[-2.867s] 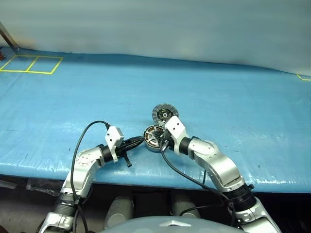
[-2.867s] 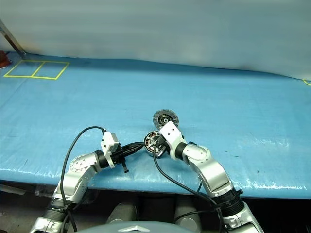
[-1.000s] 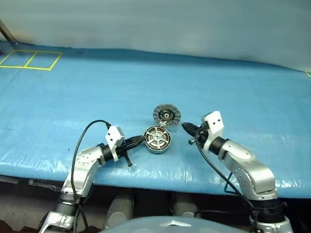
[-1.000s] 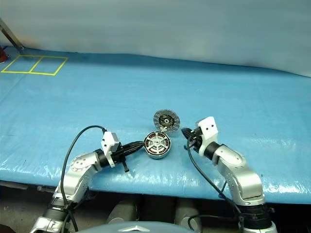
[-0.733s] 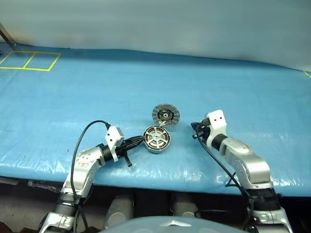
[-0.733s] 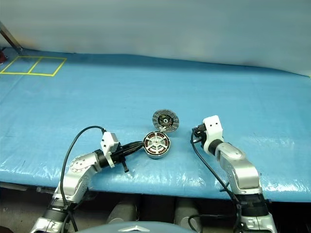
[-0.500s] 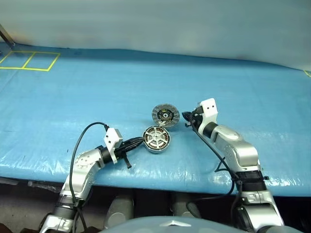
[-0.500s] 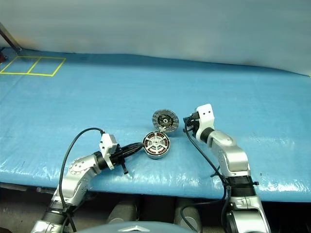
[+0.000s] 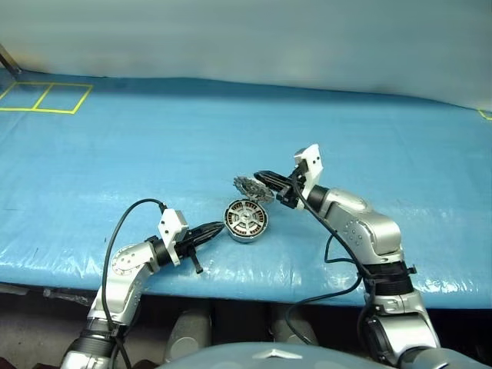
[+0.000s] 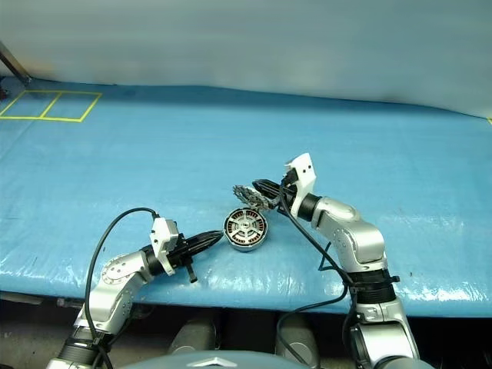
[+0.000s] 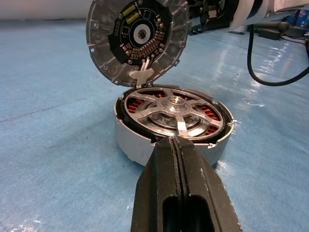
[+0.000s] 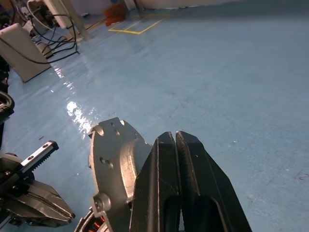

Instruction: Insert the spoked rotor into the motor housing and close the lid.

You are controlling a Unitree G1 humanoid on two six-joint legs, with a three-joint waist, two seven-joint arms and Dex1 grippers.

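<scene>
Round shallow metal motor housing with copper-and-dark windings sits on the blue plastic-sheeted table; the flat shiny silver spoked rotor already lies seated inside its ring. The round lid, ribbed light-grey rim and dark radial face, stands tilted up on edge at about 12 o'clock of the housing, lower rim touching it. All three parts look rigid, dense and smooth-sided, likely slippery on bare metal; the ribbed rim is the better purchase on the lid, or a push on its plain back face. Right gripper, fingers pressed together, lies against the lid's back, holding nothing. Left gripper, also pinched tight and empty, points at the housing's 8 o'clock side, just beside it. Against a second ago: the lid lay flat then, and the right gripper stood just off its right edge.
</scene>
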